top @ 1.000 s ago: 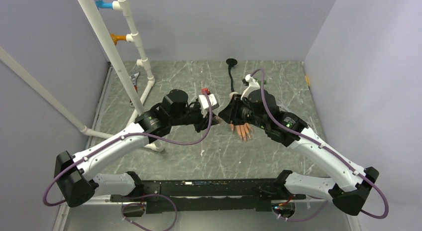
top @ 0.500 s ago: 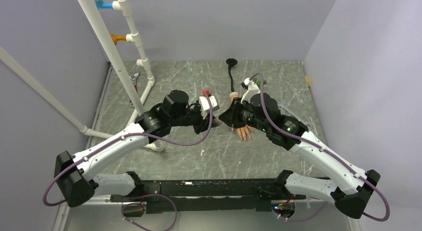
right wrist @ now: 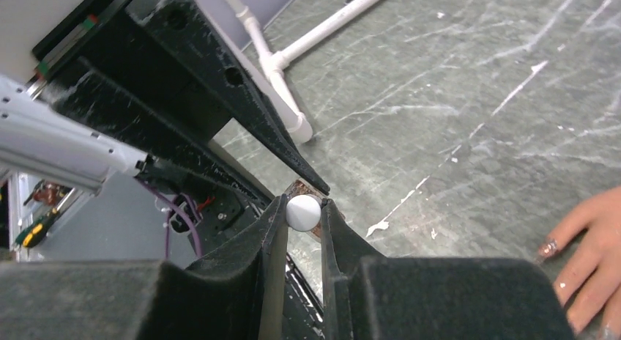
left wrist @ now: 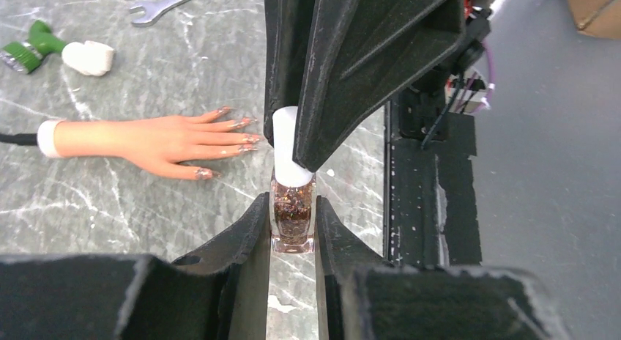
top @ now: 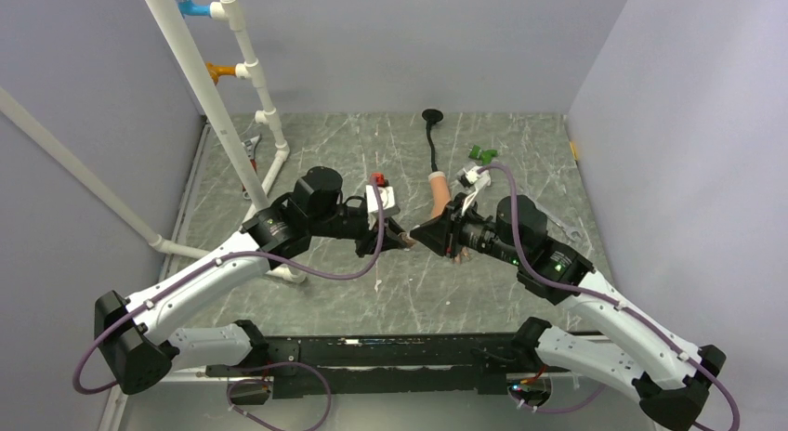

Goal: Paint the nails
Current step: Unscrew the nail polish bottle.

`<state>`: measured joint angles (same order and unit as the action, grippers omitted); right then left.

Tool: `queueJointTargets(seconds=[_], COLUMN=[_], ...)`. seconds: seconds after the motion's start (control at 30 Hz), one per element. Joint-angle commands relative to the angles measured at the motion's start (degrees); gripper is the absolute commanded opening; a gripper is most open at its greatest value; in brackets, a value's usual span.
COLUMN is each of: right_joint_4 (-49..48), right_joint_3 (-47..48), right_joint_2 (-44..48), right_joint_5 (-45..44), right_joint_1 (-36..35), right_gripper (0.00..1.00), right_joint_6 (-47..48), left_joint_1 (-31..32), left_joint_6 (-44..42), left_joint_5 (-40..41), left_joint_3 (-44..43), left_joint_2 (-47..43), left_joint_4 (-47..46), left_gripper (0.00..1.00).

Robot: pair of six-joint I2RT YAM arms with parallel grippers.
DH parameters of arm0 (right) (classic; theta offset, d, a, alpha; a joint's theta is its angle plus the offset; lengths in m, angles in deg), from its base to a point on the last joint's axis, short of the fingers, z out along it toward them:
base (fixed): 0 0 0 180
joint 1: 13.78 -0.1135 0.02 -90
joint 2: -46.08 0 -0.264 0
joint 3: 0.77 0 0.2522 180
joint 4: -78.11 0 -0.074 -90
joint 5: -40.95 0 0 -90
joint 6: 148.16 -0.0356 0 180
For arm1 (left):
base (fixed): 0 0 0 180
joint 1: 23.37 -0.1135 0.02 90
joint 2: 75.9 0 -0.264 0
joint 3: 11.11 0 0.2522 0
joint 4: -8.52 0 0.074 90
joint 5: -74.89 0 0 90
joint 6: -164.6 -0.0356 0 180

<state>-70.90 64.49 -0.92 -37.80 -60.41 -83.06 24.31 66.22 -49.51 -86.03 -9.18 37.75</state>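
Nails (left wrist: 250, 139) tip the peach mannequin hand (left wrist: 157, 142), lying flat mid-worktop (top: 372, 292).
Nearest, the left pincer (left wrist: 291, 212) grasps a small brown bottle (left wrist: 293, 226), and the right pincer (right wrist: 303, 208), reaching in from 3 o'clock, clenches its white cap (right wrist: 303, 213). Just beyond, at 1 o'clock, the hand's fingers point toward 6, its wrist toward 12.
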Motion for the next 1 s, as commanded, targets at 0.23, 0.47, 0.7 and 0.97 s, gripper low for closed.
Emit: queueJointTargets(seconds=[0.23,0.47,0.7,0.97], right_joint_4=[-4.75,-3.72,-0.47,-6.03], right_joint_3=[-2.28,-0.68,2.65,-3.22], right_joint_2=[2.45,3.76,5.96,11.0], right_joint_5=[13.13,8.5,-1.22,-7.33], right_joint_1=[-0.75,-0.82,-0.73,-0.71], right_gripper=[0.2,0.76,1.0,1.0], right_joint_6=[6.6,4.71,0.83,3.72], left_joint_1=[-0.89,-0.92,-0.98,-0.99], left_joint_6=[-4.54,-5.18,-4.46,-1.86], left_joint_5=[-10.66,-8.27,-5.14,0.48], left_joint_3=[-2.52,-2.7,-2.3,-1.6], left_joint_2=[-0.61,0.12,0.63,2.27], left_joint_4=[-1.0,-0.2,-1.1,-3.54], left_gripper=[0.0,0.0,0.0,0.0])
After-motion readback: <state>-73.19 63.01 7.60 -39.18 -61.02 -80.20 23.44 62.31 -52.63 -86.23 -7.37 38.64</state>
